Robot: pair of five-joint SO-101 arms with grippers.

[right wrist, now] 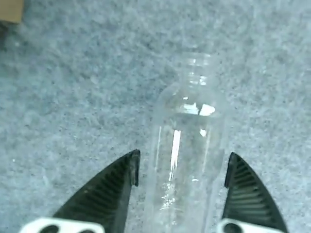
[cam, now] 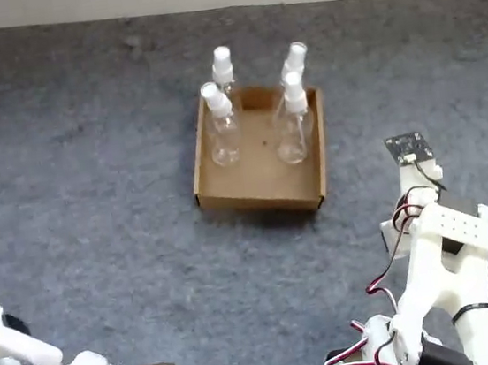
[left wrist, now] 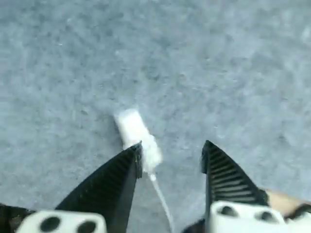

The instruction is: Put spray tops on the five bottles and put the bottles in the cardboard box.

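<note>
A white spray top with its thin dip tube lies on the grey carpet. My left gripper is open over it, one fingertip above its side. A clear bottle without a top lies on the carpet, its threaded neck pointing away. My right gripper is open with one finger on each side of the bottle's body. The cardboard box sits at mid table in the high view. Several bottles with white spray tops stand upright in it, such as the bottle at its front left and the bottle at its front right.
Grey carpet covers the whole table. The right arm rises at the front right, near the box's front right corner. The left arm sits low at the front left corner. A corner of the cardboard box shows in the right wrist view.
</note>
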